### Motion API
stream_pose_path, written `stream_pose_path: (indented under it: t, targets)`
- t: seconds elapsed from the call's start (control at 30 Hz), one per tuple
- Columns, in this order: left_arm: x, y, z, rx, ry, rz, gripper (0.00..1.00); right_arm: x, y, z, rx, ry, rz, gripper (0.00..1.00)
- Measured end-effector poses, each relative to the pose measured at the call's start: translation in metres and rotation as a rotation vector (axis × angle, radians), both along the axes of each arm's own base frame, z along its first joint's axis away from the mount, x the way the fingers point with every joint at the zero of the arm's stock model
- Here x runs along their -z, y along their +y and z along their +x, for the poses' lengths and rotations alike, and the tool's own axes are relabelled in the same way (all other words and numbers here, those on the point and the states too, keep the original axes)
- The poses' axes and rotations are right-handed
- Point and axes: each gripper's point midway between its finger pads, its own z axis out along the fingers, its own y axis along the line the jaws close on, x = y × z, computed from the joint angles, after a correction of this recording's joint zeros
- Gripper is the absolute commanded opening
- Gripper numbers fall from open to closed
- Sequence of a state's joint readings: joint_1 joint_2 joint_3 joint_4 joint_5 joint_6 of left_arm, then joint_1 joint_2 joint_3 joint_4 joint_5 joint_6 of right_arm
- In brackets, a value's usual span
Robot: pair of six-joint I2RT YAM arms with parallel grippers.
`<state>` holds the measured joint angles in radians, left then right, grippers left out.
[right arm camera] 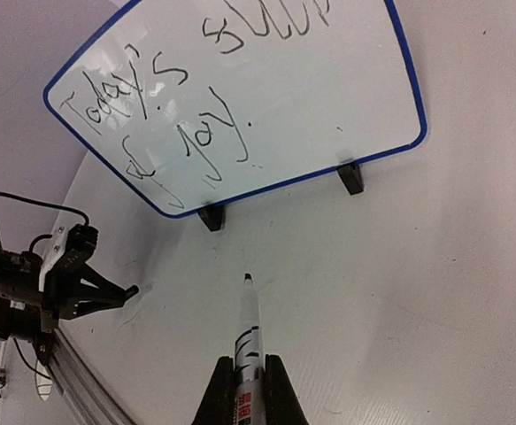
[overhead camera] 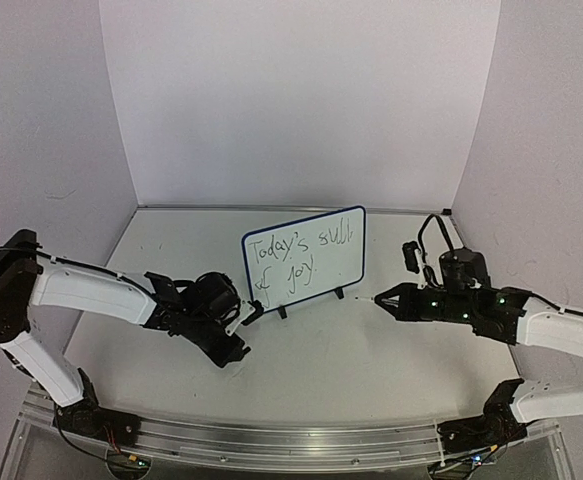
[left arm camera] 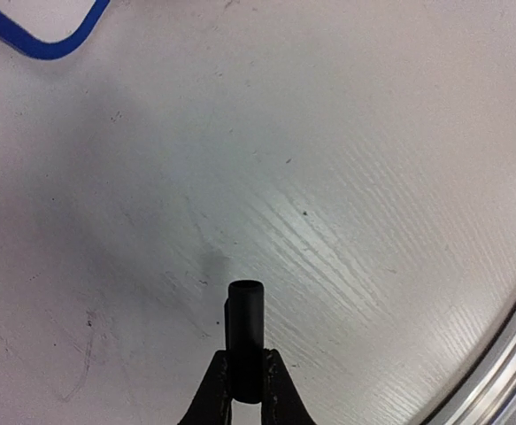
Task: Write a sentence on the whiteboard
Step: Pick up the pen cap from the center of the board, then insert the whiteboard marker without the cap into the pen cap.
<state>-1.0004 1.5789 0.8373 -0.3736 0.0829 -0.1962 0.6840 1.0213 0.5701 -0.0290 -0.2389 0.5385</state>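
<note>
The whiteboard [overhead camera: 336, 235], white with a blue rim and black clip feet, stands upright mid-table. The sentence [overhead camera: 289, 262] runs across it in two lines of thin black handwriting, also legible in the right wrist view [right arm camera: 196, 115]. My right gripper [overhead camera: 396, 297] is right of the board, shut on an uncapped marker [right arm camera: 250, 329] whose tip points at the board's base without touching it. My left gripper [overhead camera: 249, 313] is at the board's lower left, shut on a short black marker cap [left arm camera: 246, 323]. A blue corner of the whiteboard [left arm camera: 54, 44] shows in the left wrist view.
A metal rail [overhead camera: 291, 440] runs along the table's near edge and shows in the left wrist view [left arm camera: 505, 354]. White walls close in the back and sides. A black cable [overhead camera: 426, 235] loops above the right wrist.
</note>
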Motion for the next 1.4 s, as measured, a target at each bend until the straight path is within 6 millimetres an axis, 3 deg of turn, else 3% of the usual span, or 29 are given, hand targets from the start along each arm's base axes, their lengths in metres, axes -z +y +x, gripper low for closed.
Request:
stream_pose_path:
  t: [0.23,0.37,0.67,1.0,1.4]
  targets:
    - [-0.051,-0.023,-0.013,0.142,-0.022,-0.17,0.0,0.0,0.029,-0.015,-0.258,0.143,0.104,0.0]
    - [-0.068,-0.034,-0.023,0.218,-0.014,-0.252,0.0,0.004,0.051,-0.031,-0.421,0.241,0.176,0.0]
    - [-0.083,-0.05,-0.048,0.352,0.039,-0.342,0.0,0.002,0.071,-0.06,-0.637,0.4,0.329,0.0]
    - [-0.102,-0.063,-0.054,0.406,0.051,-0.412,0.0,-0.004,0.085,-0.064,-0.707,0.424,0.364,0.0]
    - [-0.103,-0.065,-0.057,0.418,0.063,-0.425,0.0,-0.002,0.104,-0.067,-0.753,0.437,0.366,0.0]
